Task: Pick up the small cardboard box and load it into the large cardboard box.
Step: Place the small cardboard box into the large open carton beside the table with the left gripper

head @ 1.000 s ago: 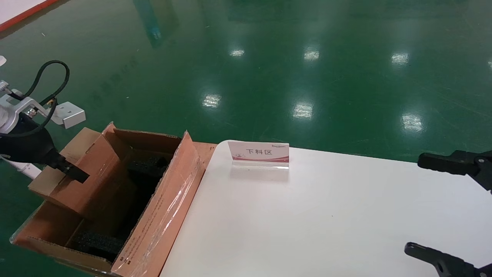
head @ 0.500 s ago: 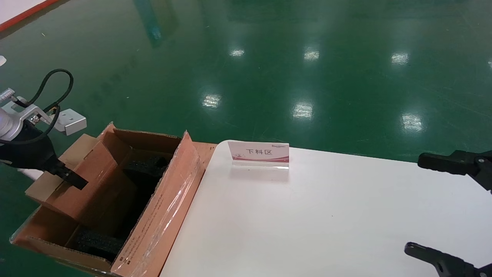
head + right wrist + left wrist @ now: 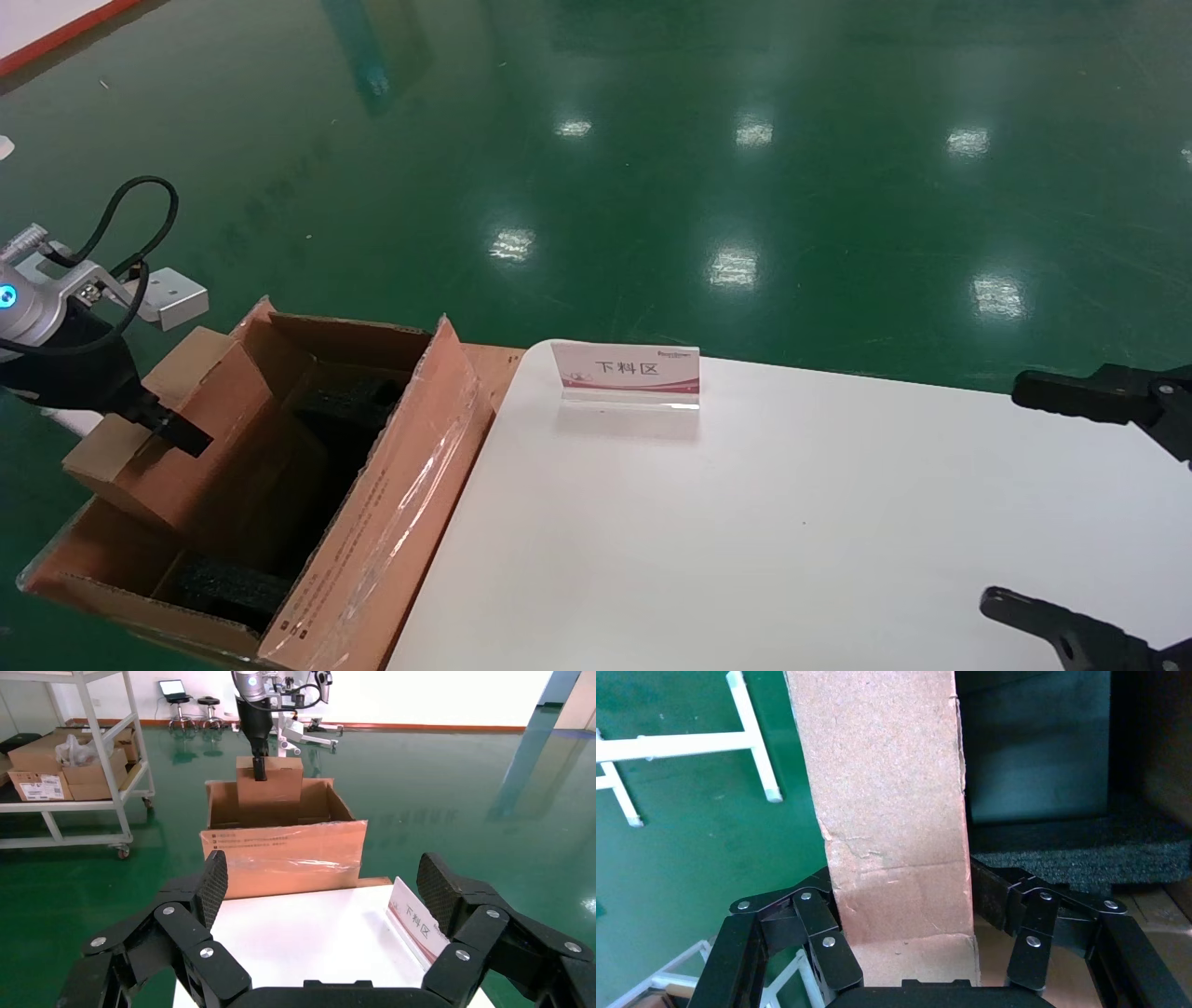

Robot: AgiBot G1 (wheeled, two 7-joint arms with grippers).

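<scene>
Gripping one small cardboard box [image 3: 177, 438] — left end effector [image 3: 905, 910].

"下料区" — on the white-and-pink sign card [image 3: 626, 371] — on the table [image 3: 792, 522]

Rough matt cardboard small cardboard box [image 3: 895, 811], glossy green floor [image 3: 652, 168]

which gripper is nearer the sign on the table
Right. The right gripper hangs open over the table's right end, off to the sign's right. The left gripper is beyond the table's left edge, clamping the small box over the large box.
</scene>
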